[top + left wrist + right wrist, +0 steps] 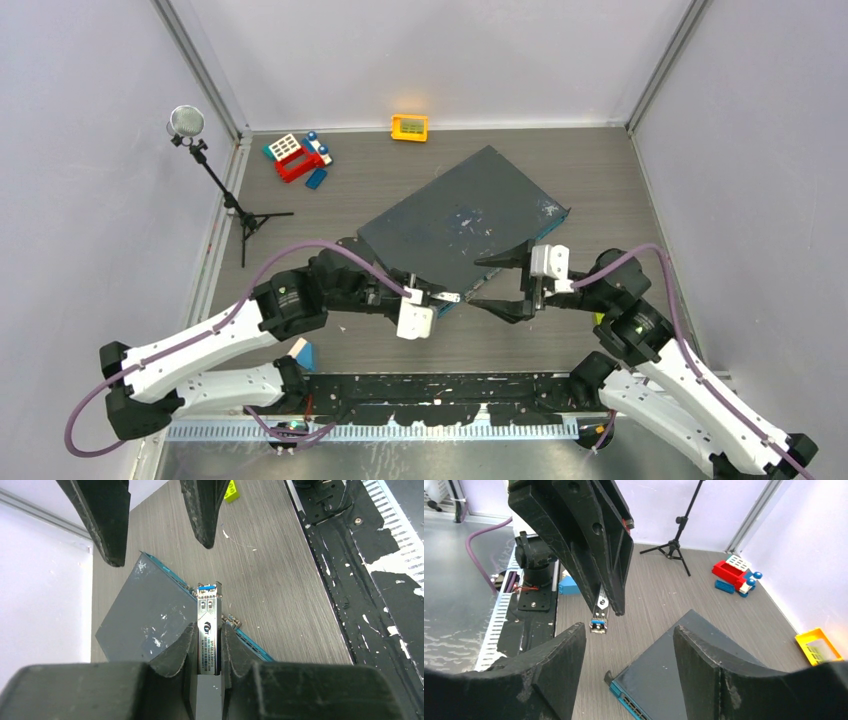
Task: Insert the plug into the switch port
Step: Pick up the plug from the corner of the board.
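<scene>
Right fingers (503,256) open, facing the held plug

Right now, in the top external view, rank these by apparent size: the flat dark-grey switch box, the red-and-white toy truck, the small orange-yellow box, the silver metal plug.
1. flat dark-grey switch box
2. red-and-white toy truck
3. small orange-yellow box
4. silver metal plug, smallest as seen, but partly hidden, so its full length is unsure

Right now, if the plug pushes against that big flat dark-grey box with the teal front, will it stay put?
Likely rigid: the flat dark-grey box looks like a scuffed hard casing. Lying broad and low on the smooth wood-grain table, it should not tip. It might still slide or pivot on that smooth surface.
</scene>
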